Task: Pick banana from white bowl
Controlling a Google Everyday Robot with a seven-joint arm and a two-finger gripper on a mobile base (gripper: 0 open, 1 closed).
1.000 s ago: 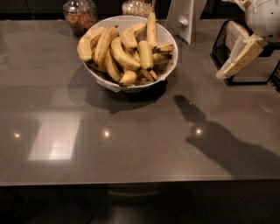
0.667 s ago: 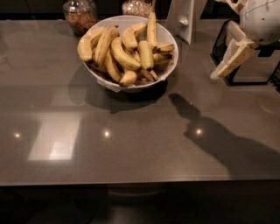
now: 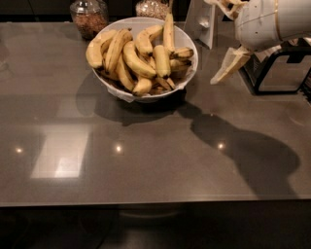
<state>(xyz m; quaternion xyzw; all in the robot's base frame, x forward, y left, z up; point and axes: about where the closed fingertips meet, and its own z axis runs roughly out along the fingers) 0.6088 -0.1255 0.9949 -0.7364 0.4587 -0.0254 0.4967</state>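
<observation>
Table [image 3: 146,170]: dark grey, glossy, with a pale window glare near left and small light spots. The arm's shadow [image 3: 248,151] lies on it, right of centre, running up to the bowl's base.

Bowl [image 3: 193,58] stands left of centre toward the far side, white and wide, heaped with yellow bananas. The banana [image 3: 168,31] is in the bowl at its far right rim: long, slim, standing nearly upright (tip sticks above the rim), leaning on the pile. Other bananas lie across each other, some brown-spotted; dark bits show at the bottom right of the heap.

Gripper [image 3: 228,68] hangs in the air right of the bowl, near it but apart, angled down-left toward the table. It touches no object. It is wide open. The white arm [image 3: 272,19] fills the top right corner.

Black rack [image 3: 274,91] sits on the table behind the gripper at the right edge.

Far edge: two glass jars, one [image 3: 90,17] with brown contents and one [image 3: 151,8] with paler contents, just behind the bowl. A white stand [image 3: 201,22] is to their right.
</observation>
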